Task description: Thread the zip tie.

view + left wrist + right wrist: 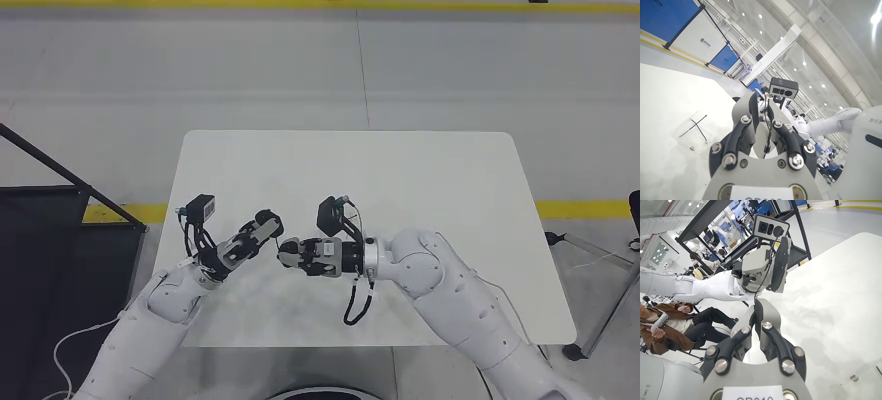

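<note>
- The left gripper [762, 100] is hovering above the white table [450, 180], at about 9 o'clock from the table's middle. Its arm is coming in from about 7 o'clock.
- Its fingers are standing a little spread, and a narrow gap is showing between the two ribbed pads [753, 111].
- The zip tie [769, 130], a thin black strap, is running lengthwise through that gap. It is lying against one pad and keeping clear of the other, and its small head is sitting low in the gripper's throat.
- The right gripper [755, 306] is sitting just beside the left one, at about 5 o'clock from it. Its arm is stretching in from about 4 o'clock.
- The right fingers are pressing together and pinching the zip tie at their tips. From there the strap is rising toward the left gripper.
- The two grippers are facing each other tip to tip, near but not touching, with the strap bridging them above the tabletop.
- A clear shallow container [680, 130] is resting on the table well apart from both grippers, and spare ties [701, 121] are lying crossed inside it.
- A small brown scrap [692, 148] is lying on the table just beside the container.
</note>
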### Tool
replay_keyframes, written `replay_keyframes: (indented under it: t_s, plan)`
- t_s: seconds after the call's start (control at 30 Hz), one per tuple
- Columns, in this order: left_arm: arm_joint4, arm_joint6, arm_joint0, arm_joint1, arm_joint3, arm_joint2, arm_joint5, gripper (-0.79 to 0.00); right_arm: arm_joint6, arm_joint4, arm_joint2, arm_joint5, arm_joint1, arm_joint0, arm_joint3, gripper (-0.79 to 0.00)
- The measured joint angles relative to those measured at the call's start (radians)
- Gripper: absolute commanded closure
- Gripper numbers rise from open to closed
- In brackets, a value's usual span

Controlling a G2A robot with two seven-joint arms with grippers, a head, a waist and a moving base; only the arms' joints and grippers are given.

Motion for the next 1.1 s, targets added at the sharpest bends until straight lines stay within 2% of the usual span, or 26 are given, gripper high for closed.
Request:
replay_keyframes:
  t_s: [0.37,0.93,1.1]
  plan:
    - [-0.016,-0.028,0.005,-0.005,-0.003,-0.012,0.000,-0.074,0.016,0.020,-0.002,0.012,-0.006,0.008,0.015,0.000]
    - [-0.012,-0.040,0.006,-0.018,0.005,-0.020,0.000,-0.058,0.023,0.028,0.010,0.006,-0.008,0.003,0.025,0.000]
    - [-0.010,-0.039,0.007,-0.022,0.005,-0.023,0.000,0.000,0.029,0.030,0.011,0.008,-0.009,0.004,0.027,0.000]
